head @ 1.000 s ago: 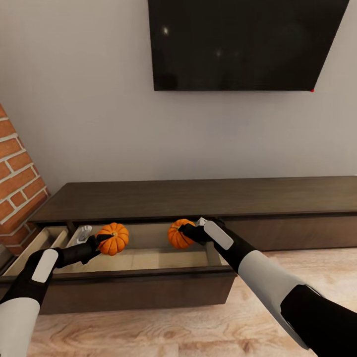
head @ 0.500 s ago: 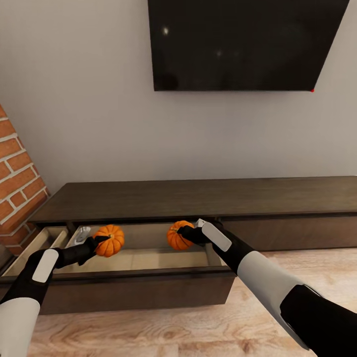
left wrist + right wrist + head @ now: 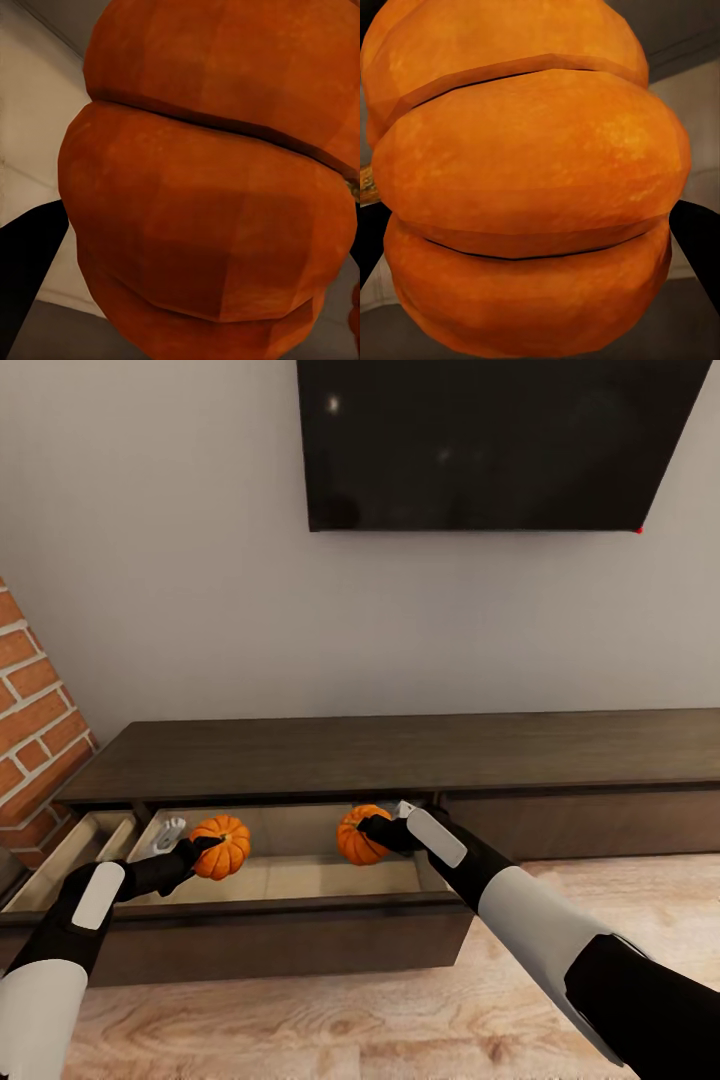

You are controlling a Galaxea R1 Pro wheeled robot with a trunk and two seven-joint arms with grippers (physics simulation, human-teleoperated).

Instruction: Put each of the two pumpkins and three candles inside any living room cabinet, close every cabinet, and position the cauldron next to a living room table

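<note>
Well: each tool (image 3: 200, 849) (image 3: 372, 830) grips unlabelled pumpkin (image 3: 222, 846) (image 3: 355, 836).

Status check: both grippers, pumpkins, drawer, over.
Left gripper shut on left orange ribbed pumpkin. Right gripper shut on right orange ribbed pumpkin. Both over the open pale-wood drawer of the dark-brown cabinet. Nothing blocking.

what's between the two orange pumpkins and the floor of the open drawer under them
Nothing visible. Both orange ribbed pumpkins hang over bare pale wood drawer floor; a small grey object lies off at the drawer's far left corner.
</note>
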